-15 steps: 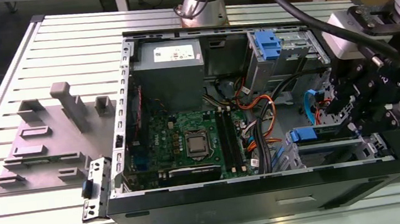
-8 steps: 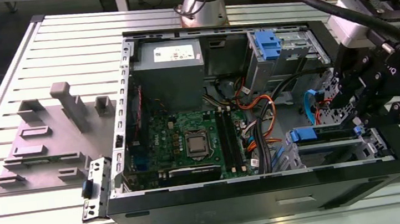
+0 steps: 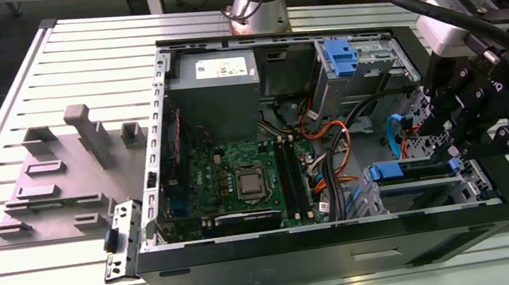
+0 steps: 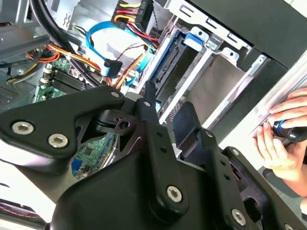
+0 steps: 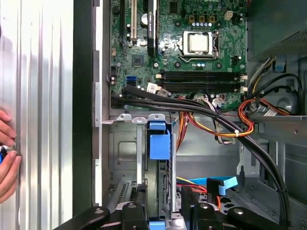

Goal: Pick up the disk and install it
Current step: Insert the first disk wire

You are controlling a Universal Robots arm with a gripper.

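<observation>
The disk (image 3: 418, 170) stands on edge in the drive cage at the case's front corner, on the exterior view's right. In the first wrist view it is a dark narrow body (image 5: 156, 179) in a metal slot, with a blue tab on its end. The second wrist view shows its dark edge and blue rail (image 4: 169, 69) beyond the fingertips. My gripper (image 3: 447, 152) hangs right over that slot. The black fingers (image 5: 139, 211) stand on either side of the disk's line. They are open, and the cage metal shows through the gap between them (image 4: 168, 114).
The open computer case (image 3: 340, 236) lies on a slatted metal table. Inside are a grey power-supply box (image 3: 213, 83), a green motherboard (image 3: 239, 179), bundled cables (image 5: 225, 120) and an upper bay with a blue latch (image 3: 341, 59). A grey fixture (image 3: 59, 177) sits at the left. A person's hand (image 4: 280, 139) rests beside the case.
</observation>
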